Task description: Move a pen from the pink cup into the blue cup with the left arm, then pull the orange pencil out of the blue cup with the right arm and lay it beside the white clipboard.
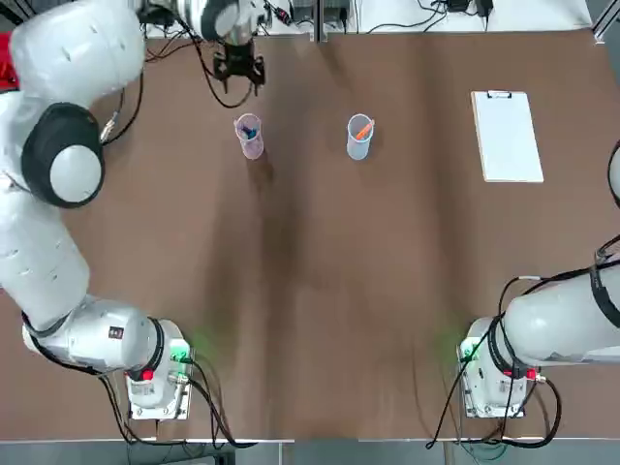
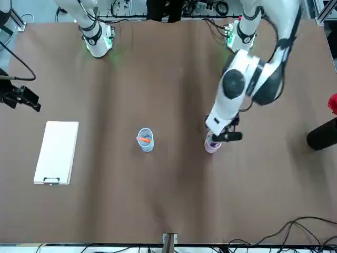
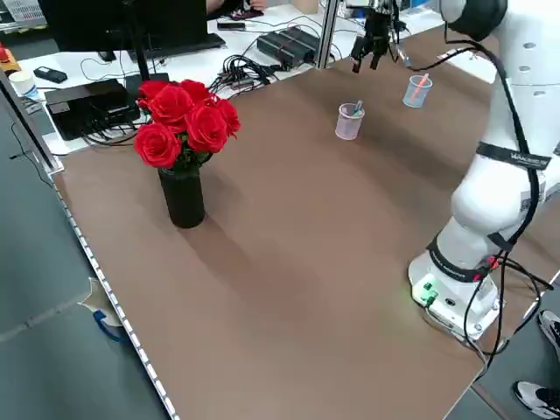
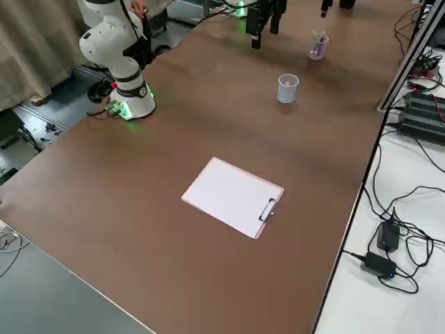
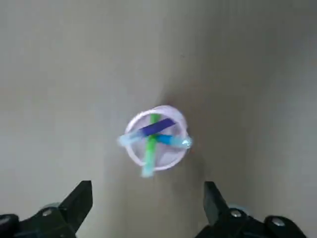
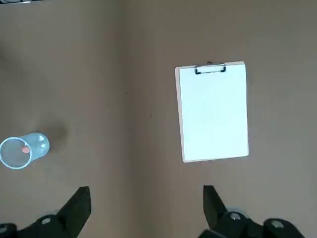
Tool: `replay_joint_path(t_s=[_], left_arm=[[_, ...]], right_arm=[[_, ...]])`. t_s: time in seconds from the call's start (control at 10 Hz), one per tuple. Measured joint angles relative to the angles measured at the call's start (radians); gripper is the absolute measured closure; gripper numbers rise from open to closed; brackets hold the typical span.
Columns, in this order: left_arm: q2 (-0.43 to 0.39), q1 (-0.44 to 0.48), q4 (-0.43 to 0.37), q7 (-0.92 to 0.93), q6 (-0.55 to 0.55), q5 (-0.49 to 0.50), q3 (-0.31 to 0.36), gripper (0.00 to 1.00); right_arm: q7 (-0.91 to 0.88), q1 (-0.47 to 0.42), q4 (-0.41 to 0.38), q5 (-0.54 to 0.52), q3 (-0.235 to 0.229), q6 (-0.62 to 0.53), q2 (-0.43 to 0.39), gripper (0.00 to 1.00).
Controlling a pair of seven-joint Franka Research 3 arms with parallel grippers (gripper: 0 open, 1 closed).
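Pens cross at one spot in the pink cup [image 5: 178, 157], so your likeliest trouble is a double grip: the purple pen [image 5: 159, 127] lies over the green pen [image 5: 150, 151], with the blue pen [image 5: 169, 140] against them. Your left end effector [image 5: 147, 187] is wide and empty, up near that cup; close at the crossing and you may lift two, or drag the light cup over on the tabletop [image 1: 310, 291]. Pick a pen's free end instead. At the blue cup [image 1: 358, 148], the orange pencil [image 1: 365, 130] leans out past the rim, so a pen dropped carelessly could wedge against it or tip the cup. Your right end effector [image 6: 147, 191], also wide and empty, waits on the clipboard [image 1: 510, 140] side; keep it clear until the left withdraws, or the arms may collide.
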Motion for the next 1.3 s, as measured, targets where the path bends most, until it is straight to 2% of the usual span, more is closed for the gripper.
replay_joint_path(t_s=[0.3,0.5,1.0,1.3], left_arm=[[0.101,-0.015,0.003,-0.089,0.087,0.083,-0.041,0.04],[0.144,-0.028,0.005,-0.114,0.095,0.129,-0.042,0.13],[0.160,-0.020,0.006,-0.117,0.096,0.180,-0.041,0.41],[0.169,-0.018,-0.008,-0.117,0.095,0.209,-0.041,0.42]], right_arm=[[0.000,0.000,0.000,0.000,0.000,-0.002,0.000,0.00],[0.000,0.000,0.000,0.000,-0.002,-0.003,0.000,0.00],[0.000,-0.001,0.000,0.000,-0.003,-0.004,-0.002,0.00],[0.000,-0.001,0.000,0.000,-0.003,-0.004,-0.002,0.00]])
